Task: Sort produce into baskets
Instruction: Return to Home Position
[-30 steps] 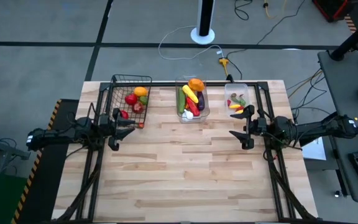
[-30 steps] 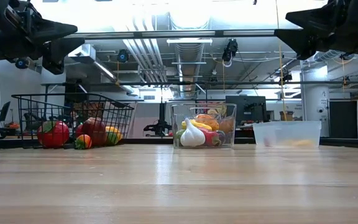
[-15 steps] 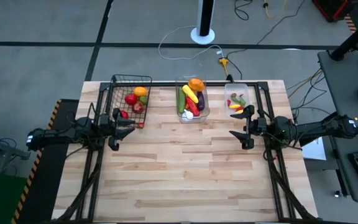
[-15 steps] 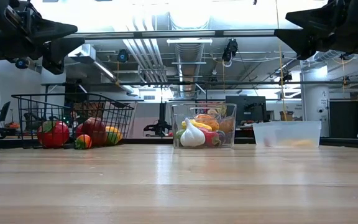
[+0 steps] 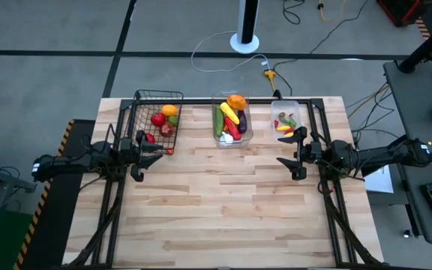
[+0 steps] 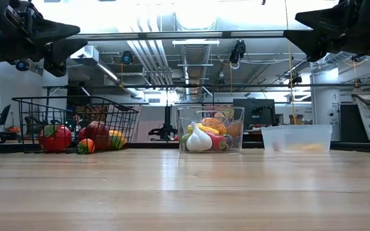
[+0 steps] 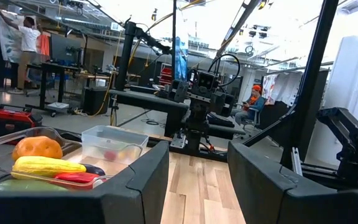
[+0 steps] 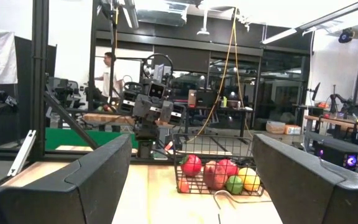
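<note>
The produce lies in three baskets along the table's far edge. A black wire basket (image 5: 158, 112) at far left holds red, orange and green pieces (image 6: 55, 138). A taller clear bin (image 5: 232, 120) in the middle holds a cucumber, a yellow piece, an orange one and white garlic (image 6: 198, 138). A shallow clear bin (image 5: 286, 118) at far right holds small peppers. My left gripper (image 5: 148, 156) hovers partly open near the table's left edge, just on the near side of the wire basket. My right gripper (image 5: 289, 154) hovers open near the right edge, on the near side of the shallow bin. Both are empty.
Bare wooden tabletop (image 5: 223, 202) stretches between and on the near side of the two arms. Black frame posts (image 5: 325, 150) stand at the table's left and right sides. In the low view both grippers hang high above the tabletop (image 6: 50, 38), (image 6: 313, 35). People show in the room beyond.
</note>
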Controlling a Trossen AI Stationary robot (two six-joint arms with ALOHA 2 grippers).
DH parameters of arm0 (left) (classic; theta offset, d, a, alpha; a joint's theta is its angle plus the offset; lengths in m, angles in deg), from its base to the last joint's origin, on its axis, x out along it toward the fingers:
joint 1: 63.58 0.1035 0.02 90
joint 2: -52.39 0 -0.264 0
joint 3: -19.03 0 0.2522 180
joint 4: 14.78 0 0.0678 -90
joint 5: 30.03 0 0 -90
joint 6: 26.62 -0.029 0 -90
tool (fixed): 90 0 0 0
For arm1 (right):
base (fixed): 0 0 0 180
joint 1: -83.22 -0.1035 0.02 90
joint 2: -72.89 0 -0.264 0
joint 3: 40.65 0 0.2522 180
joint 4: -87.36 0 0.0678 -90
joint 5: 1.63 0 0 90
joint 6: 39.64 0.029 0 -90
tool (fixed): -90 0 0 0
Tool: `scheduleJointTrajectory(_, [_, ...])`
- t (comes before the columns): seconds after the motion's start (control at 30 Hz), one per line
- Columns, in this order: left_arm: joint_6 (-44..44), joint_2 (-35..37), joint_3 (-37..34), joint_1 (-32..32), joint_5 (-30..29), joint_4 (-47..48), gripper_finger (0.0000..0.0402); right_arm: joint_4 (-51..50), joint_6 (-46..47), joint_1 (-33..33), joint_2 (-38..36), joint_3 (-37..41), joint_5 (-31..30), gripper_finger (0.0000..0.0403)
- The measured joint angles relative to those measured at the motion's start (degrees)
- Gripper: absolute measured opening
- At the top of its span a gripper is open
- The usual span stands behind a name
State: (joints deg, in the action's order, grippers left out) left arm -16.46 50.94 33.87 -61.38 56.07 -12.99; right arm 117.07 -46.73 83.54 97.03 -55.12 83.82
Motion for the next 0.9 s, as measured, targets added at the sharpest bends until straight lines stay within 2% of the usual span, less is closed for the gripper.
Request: scheduleJointTrajectory(0.9, [-2.5, 1.4, -0.5, 0.0, 0.0, 1.2, 0.0148, 0.0, 0.0, 0.0, 0.0, 0.0, 0.0, 0.0325])
